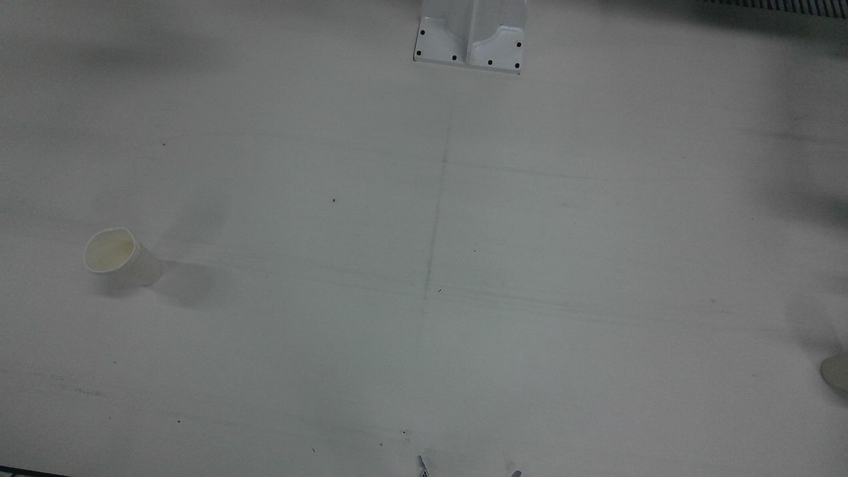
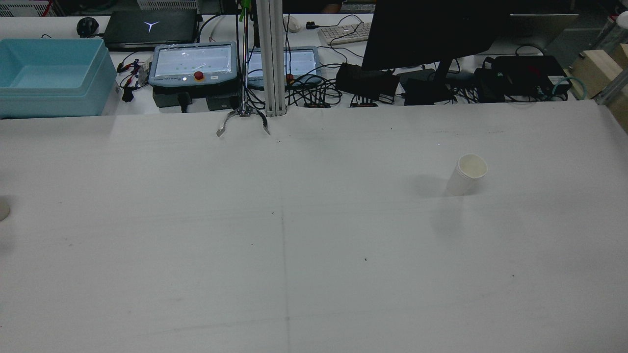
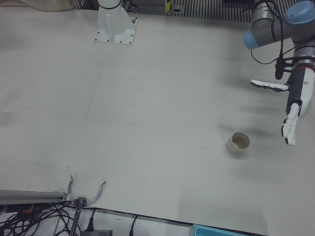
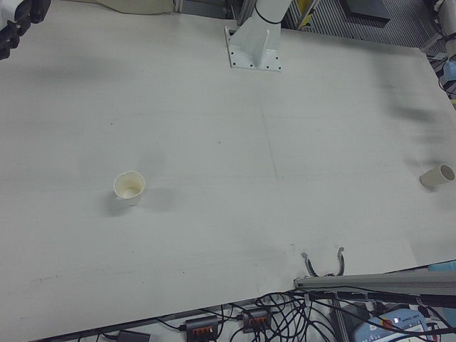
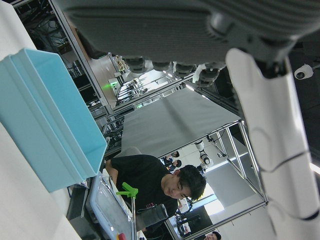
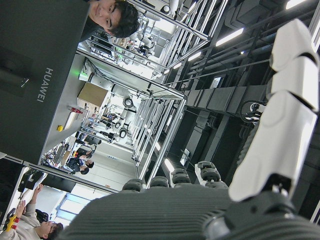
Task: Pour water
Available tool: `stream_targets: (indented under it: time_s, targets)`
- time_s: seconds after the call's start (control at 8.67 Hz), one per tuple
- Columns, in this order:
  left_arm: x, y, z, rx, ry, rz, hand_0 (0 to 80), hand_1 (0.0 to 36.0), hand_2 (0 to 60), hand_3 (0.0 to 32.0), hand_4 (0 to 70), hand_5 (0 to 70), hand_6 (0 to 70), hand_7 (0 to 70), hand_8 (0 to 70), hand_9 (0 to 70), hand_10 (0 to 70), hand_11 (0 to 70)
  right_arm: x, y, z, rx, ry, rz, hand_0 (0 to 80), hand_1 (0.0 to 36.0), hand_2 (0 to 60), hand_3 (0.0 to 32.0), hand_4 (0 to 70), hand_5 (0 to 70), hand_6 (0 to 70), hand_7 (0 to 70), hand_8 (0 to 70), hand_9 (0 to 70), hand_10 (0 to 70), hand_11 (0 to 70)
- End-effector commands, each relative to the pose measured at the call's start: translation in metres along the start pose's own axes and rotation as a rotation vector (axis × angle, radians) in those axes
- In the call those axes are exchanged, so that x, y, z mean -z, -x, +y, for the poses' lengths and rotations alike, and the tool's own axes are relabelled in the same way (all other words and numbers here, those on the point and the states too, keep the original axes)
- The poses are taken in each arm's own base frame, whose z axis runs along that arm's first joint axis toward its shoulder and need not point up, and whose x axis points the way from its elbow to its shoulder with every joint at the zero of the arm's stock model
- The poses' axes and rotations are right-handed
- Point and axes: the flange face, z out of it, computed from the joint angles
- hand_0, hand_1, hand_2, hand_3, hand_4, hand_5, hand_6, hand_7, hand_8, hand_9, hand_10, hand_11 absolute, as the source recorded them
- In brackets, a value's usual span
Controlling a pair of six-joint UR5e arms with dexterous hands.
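Left side of the table, rear view: one paper cup shows only as a sliver at the frame's left edge. In the left-front view this left cup stands upright on the table surface with its mouth open upward. The left hand hangs above and beside it, apart from the cup, holding nothing; its fingers are extended and spread, with one digit held out sideways. The left hand view confirms extended fingers and shows a blue bin and a person beyond the table.

Centre: bare table surface, with a faint seam line running along it; an arm pedestal base is bolted at the robot side.

Right side: the right cup stands upright on the table, mouth open, well apart from the left cup. The right hand is only partly visible at the corner of the right-front view, far from this cup and holding nothing. The right hand view shows its fingers extended and apart, pointing away from the table toward a monitor
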Motion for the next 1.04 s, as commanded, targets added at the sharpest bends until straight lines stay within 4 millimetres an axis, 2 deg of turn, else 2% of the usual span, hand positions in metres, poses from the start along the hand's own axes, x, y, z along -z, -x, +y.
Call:
stream_targets:
  time_s: [0.0,0.12,0.35,0.46,0.69,0.81,0.92]
  targets:
    - [0.012,0.009,-0.012,-0.107,-0.013,-0.011,53.0,13.3,0.0,1.0,11.5,0.0,0.0,3.7,0.0,0.0,1.9,4.8,0.001,-0.002,-0.005,-0.004,-0.011,0.008,47.3,15.8,14.3,0.0,5.8,3.2,2.6,4.3,0.0,0.6,0.0,0.3]
    - [0.01,0.013,-0.01,-0.116,-0.005,-0.019,53.2,13.7,0.0,2.6,10.4,0.0,0.0,3.6,0.0,0.0,1.6,4.4,0.001,-0.003,-0.006,-0.006,-0.013,0.009,47.2,15.7,14.8,0.0,5.6,2.9,2.6,4.2,0.0,0.8,0.0,0.4]
    - [-0.009,0.015,-0.008,-0.114,-0.008,0.008,53.4,13.4,0.0,1.4,11.3,0.0,0.0,4.3,0.0,0.0,1.7,4.6,-0.004,-0.014,-0.016,0.012,-0.039,0.026,47.2,15.8,15.0,0.0,5.8,3.2,2.7,4.4,0.0,0.9,0.0,0.5]
    - [-0.022,0.028,-0.013,-0.11,-0.01,-0.003,53.5,13.6,0.0,1.8,11.4,0.0,0.0,4.7,0.0,0.0,1.8,4.7,-0.006,-0.018,-0.02,0.015,-0.047,0.031,47.1,15.8,15.4,0.0,5.8,3.7,2.8,4.6,0.0,0.9,0.0,0.5]
    - [-0.04,0.05,-0.028,-0.108,-0.012,-0.033,53.5,13.5,0.0,3.6,10.9,0.0,0.0,4.6,0.0,0.0,2.0,5.0,-0.007,-0.022,-0.023,0.023,-0.054,0.039,46.9,15.5,14.9,0.0,4.8,2.8,2.3,3.6,0.0,0.9,0.0,0.8]
    - [-0.042,0.065,-0.044,-0.104,-0.012,-0.042,53.5,13.7,0.0,4.2,10.5,0.1,0.0,4.7,0.0,0.0,2.0,4.9,-0.01,-0.027,-0.024,0.024,-0.057,0.045,46.9,15.5,15.4,0.0,4.8,2.5,2.3,3.6,0.0,1.1,0.0,1.0]
    - [-0.036,0.078,-0.059,-0.101,-0.023,-0.03,53.5,13.7,0.0,3.2,10.3,0.0,0.0,4.7,0.0,0.0,2.0,4.9,-0.011,-0.031,-0.022,0.026,-0.054,0.05,46.7,15.4,15.5,0.0,4.9,2.6,2.4,3.9,0.0,1.2,0.0,1.1]
